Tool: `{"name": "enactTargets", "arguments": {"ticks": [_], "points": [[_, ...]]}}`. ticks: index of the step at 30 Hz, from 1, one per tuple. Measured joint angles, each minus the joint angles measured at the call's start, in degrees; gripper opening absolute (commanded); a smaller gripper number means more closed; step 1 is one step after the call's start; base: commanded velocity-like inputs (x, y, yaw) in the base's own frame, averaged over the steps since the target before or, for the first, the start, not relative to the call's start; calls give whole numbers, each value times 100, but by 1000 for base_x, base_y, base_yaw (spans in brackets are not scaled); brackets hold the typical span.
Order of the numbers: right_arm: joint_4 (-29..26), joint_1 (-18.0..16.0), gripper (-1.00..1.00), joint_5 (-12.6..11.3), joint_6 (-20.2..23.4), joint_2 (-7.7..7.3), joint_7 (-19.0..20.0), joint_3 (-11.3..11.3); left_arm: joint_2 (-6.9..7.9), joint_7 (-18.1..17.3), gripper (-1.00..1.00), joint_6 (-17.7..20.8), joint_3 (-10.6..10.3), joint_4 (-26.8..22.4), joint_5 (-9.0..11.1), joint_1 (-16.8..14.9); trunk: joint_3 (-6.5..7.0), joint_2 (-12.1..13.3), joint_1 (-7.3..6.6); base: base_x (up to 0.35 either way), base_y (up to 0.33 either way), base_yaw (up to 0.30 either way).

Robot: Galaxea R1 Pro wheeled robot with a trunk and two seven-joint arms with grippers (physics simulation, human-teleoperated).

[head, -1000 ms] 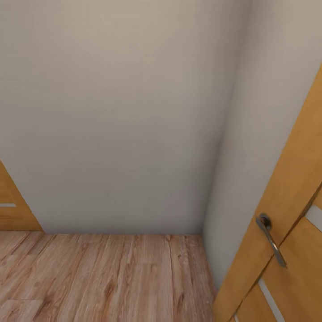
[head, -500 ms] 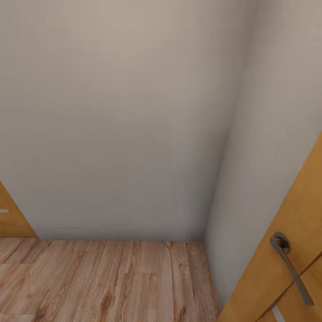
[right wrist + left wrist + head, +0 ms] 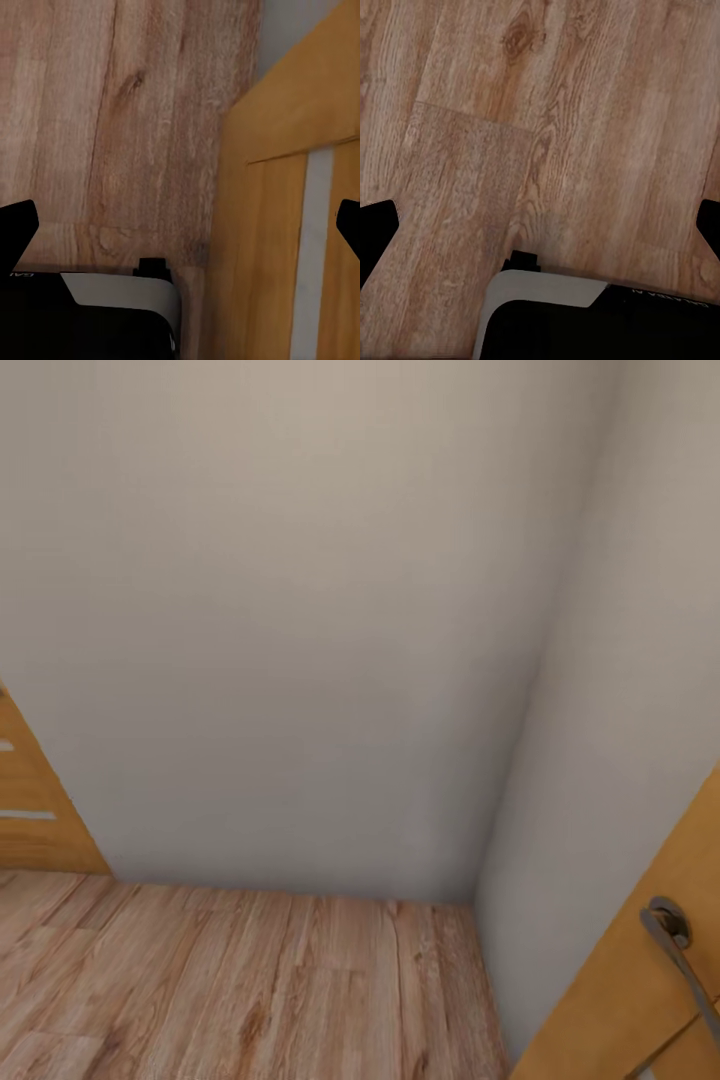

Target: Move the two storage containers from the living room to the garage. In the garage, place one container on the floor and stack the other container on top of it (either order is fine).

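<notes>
light wood plank floor (image 3: 250, 990) meets a pale grey wall (image 3: 300, 660) at the corner. an orange wooden door (image 3: 640, 980) stands at its right edge. robot base (image 3: 600, 315) rests on it.

Two wooden doors (image 3: 35, 800) (image 3: 640, 980), one metal handle (image 3: 682, 958), two pale walls (image 3: 280, 620) (image 3: 640, 690), one plank floor (image 3: 250, 990)

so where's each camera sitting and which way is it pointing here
Head view: on the robot's head, facing a corner of pale walls with wood floor below and a wooden door with a handle at the right; none of the robot's body is in frame.
Left wrist view: on the left arm, aimed down at the floor; left gripper fingertips at both edges, the robot's base below.
Right wrist view: on the right arm, aimed down at floor and door; right gripper fingertips and base.
All three show the same plank floor.
</notes>
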Motion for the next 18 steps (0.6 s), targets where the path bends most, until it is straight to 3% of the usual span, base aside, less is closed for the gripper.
{"name": "enactTargets", "arguments": {"ticks": [18], "points": [[0,0,100,0,0,0,0,1,-3,0,100,0,0,1,-16,-1,0,1,0,0,0,258]]}}
